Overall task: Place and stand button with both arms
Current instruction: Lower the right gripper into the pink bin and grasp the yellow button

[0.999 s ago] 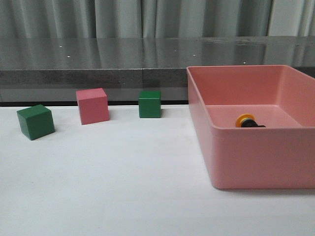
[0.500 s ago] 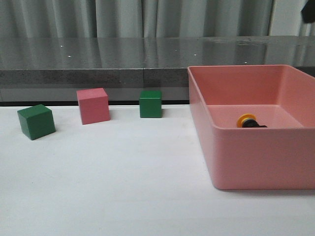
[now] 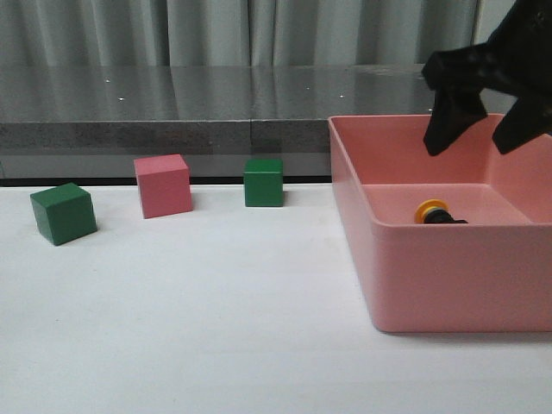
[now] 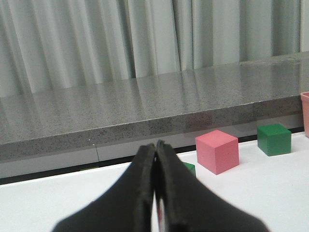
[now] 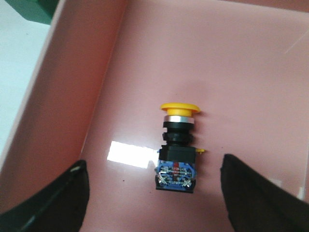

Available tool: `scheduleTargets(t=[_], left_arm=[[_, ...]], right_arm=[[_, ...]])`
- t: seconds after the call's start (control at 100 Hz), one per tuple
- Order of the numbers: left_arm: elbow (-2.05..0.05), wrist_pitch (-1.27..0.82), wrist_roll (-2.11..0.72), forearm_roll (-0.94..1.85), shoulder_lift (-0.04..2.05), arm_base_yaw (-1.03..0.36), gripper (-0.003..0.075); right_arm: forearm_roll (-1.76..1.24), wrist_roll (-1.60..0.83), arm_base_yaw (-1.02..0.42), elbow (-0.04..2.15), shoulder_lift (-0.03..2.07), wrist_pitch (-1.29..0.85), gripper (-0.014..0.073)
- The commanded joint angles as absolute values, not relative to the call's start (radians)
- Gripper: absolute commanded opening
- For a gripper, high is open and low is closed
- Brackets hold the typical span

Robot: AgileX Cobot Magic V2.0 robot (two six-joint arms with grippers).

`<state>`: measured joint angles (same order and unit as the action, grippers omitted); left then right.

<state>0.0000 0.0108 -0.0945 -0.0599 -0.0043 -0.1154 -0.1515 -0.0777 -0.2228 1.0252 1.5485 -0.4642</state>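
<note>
Grey curtains are hanging behind the white table (image 3: 216, 328). The left gripper (image 4: 155, 193) is idling, jaws pressed together. In the pink bin (image 3: 448, 276) the button (image 5: 177, 147) is lying sideways; the right gripper (image 3: 487, 129), jaws spread, risks nudging it rolling.

Lighting evenly and softly from overhead in the front view; casting only faint shadows under the pink bin (image 3: 448, 276) at lower right. Reflecting a bright rectangular glare patch off the bin floor (image 5: 128, 153), lower centre-left of the right wrist view. Blurring the dark right gripper fingers (image 5: 53, 205) at the lower corners. Rendering the closed left gripper (image 4: 155, 193) soft, silhouetted, bottom centre.
</note>
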Motion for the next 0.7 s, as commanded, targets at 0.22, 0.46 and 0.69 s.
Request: scheduleTargets(t=[0.22, 0.46, 0.69], left_arm=[[0.045, 0.088, -0.087, -0.055, -0.036, -0.114, -0.002], [0.045, 0.088, -0.087, -0.055, -0.036, -0.114, -0.002], [0.045, 0.088, -0.087, -0.055, -0.036, -0.114, -0.002]], right_arm=[[-0.135, -0.094, -0.224, 1.057, 1.663, -0.31, 0.058], [-0.122, -0.094, -0.223, 1.057, 1.758, -0.296, 0.058], [-0.122, -0.093, -0.223, 1.057, 1.791, -0.299, 0.0486]])
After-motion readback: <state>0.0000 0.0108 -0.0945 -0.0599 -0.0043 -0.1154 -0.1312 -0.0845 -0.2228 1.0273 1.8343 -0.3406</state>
